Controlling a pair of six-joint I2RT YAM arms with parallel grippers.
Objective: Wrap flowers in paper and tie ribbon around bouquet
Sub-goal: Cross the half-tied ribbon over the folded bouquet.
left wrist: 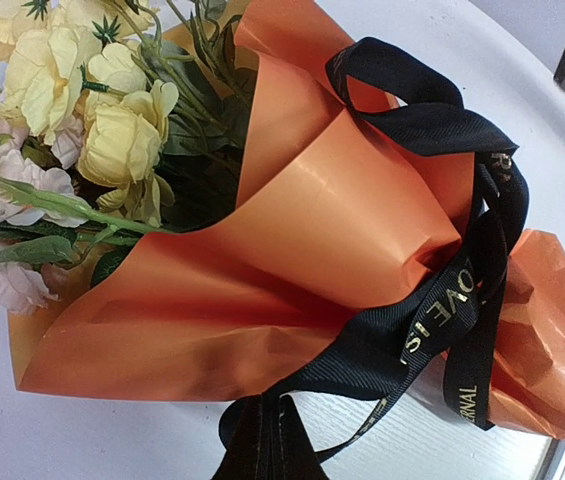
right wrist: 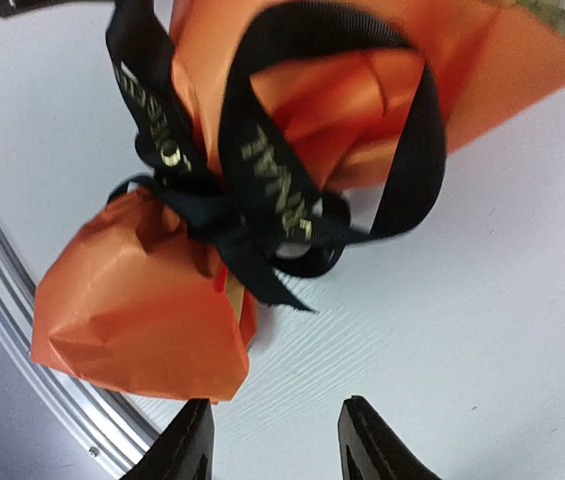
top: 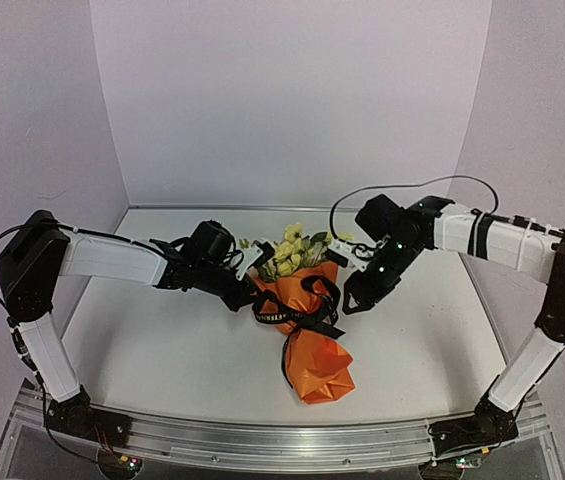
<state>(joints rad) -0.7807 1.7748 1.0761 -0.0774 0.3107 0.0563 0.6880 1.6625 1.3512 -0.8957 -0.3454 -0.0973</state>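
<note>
Closest to the right wrist lens, my right gripper [right wrist: 274, 430] is hanging with fingers spread and nothing between them, over bare table [right wrist: 462, 330]; just beyond it the bouquet [right wrist: 142, 300] is lying on its side, its crumpled lower end pointing toward the rail [right wrist: 72, 415] at the near edge; the ribbon [right wrist: 262, 170] is circling the waist in a knot, with loose loops standing up and one tail trailing onto the table; those loops are sitting between my right fingers and the paper [left wrist: 292, 250]; the flowers [left wrist: 112, 110] are spilling from the wide mouth, toward the back wall [top: 292, 100]; my left gripper [top: 242, 292] is resting at the paper's left side, fingers pressed together; a ribbon strand is running to the bottom edge of the left wrist view, and I cannot tell whether I am pinching it; a black cable [top: 402, 187] is arching over my right arm.
</note>
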